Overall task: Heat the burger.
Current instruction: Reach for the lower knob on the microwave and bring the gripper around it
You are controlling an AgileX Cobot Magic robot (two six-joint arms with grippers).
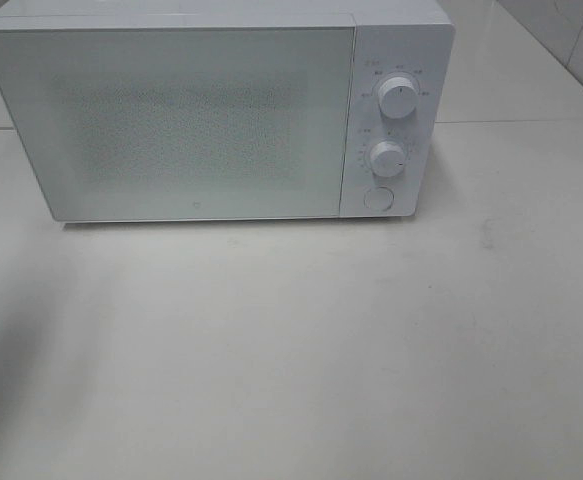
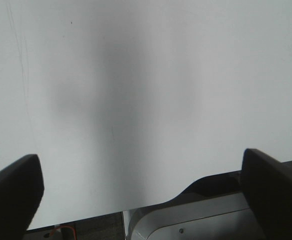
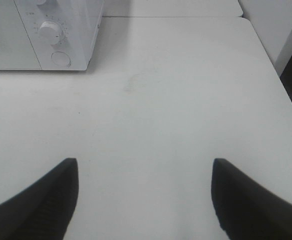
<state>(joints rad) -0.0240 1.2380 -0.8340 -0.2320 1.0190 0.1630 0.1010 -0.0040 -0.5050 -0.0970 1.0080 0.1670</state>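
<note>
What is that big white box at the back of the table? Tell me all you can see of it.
It is a white microwave, boxy and smooth like painted metal or plastic, standing upright on the pale table. Its wide door is shut, with a faint dotted panel that hides the inside. The control strip to the right of the door has an upper dial, a lower dial and a round button. Only the table touches it.
</note>
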